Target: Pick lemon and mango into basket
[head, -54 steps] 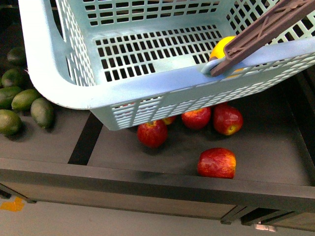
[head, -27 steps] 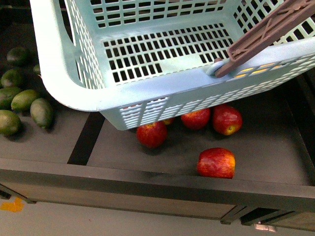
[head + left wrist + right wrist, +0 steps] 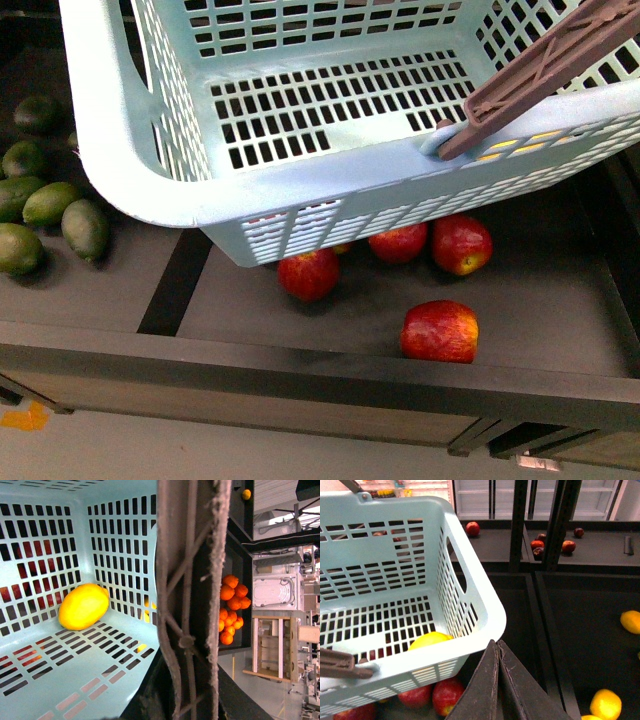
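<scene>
The light blue-green basket (image 3: 150, 150) hangs tilted over the fruit shelf and fills the top of the front view. Its brown handle (image 3: 540, 70) crosses the upper right, and my left gripper (image 3: 186, 690) is shut on that handle (image 3: 190, 595). A bright yellow lemon (image 3: 84, 606) lies on the basket floor against a slotted wall, and the right wrist view shows the lemon (image 3: 430, 640) over the near rim. My right gripper (image 3: 496, 645) is shut and empty, just outside the basket's near rim (image 3: 485, 630). Yellow-orange fruits (image 3: 606, 705) lie in a bin beyond it; I cannot tell whether one is the mango.
Red apples (image 3: 440, 330) lie in the shelf bin under the basket, one more (image 3: 309, 273) at its edge. Green limes (image 3: 50, 200) fill the bin to the left. A dark raised shelf lip (image 3: 300, 365) runs along the front. Oranges (image 3: 231, 607) are piled beyond the handle.
The basket has shifted a little to the right and tipped. The lemon that showed above the rim by the handle one second ago is now behind the rim in the front view.
</scene>
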